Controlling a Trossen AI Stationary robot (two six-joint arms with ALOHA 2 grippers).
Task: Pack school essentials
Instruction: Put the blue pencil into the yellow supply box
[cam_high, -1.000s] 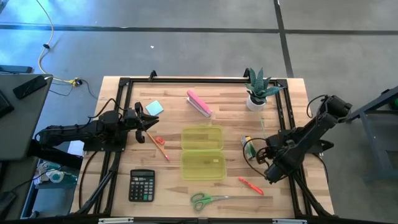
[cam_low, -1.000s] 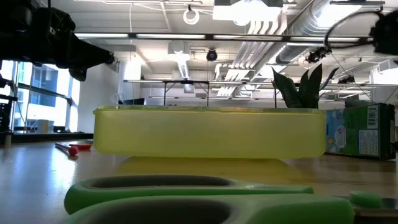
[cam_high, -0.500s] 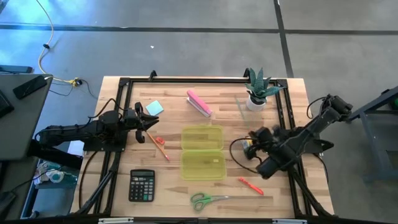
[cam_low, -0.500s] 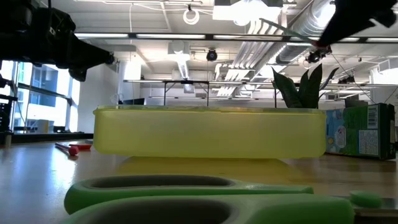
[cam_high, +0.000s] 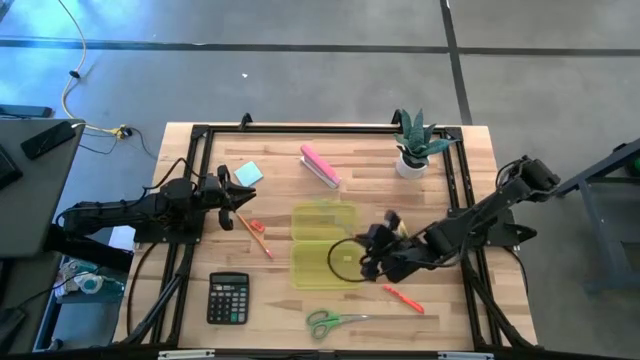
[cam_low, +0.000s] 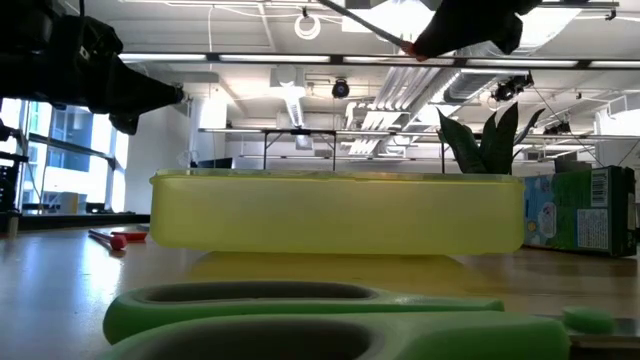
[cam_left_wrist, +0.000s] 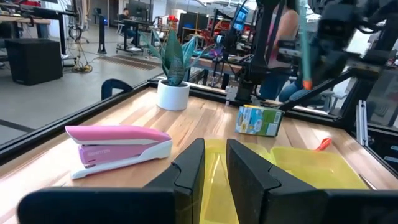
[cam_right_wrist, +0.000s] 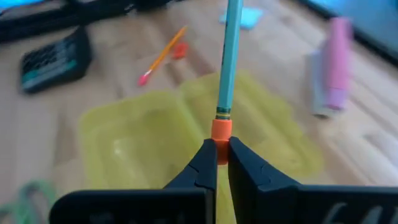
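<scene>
Your right gripper (cam_right_wrist: 217, 163) was clamped on a teal pencil's (cam_right_wrist: 230, 59) eraser end above the yellow case (cam_right_wrist: 143, 140); it could pivot out.

We find the premises to be an open-plan robotics laboratory or workshop: exposed ducts (cam_low: 480, 45) and strip lighting run overhead, a polished concrete floor (cam_high: 300, 80) surrounds the wooden bench (cam_high: 470, 140), further black-framed rigs (cam_left_wrist: 249, 56) stand beyond, and a person (cam_left_wrist: 287, 50) sits among that equipment
</scene>
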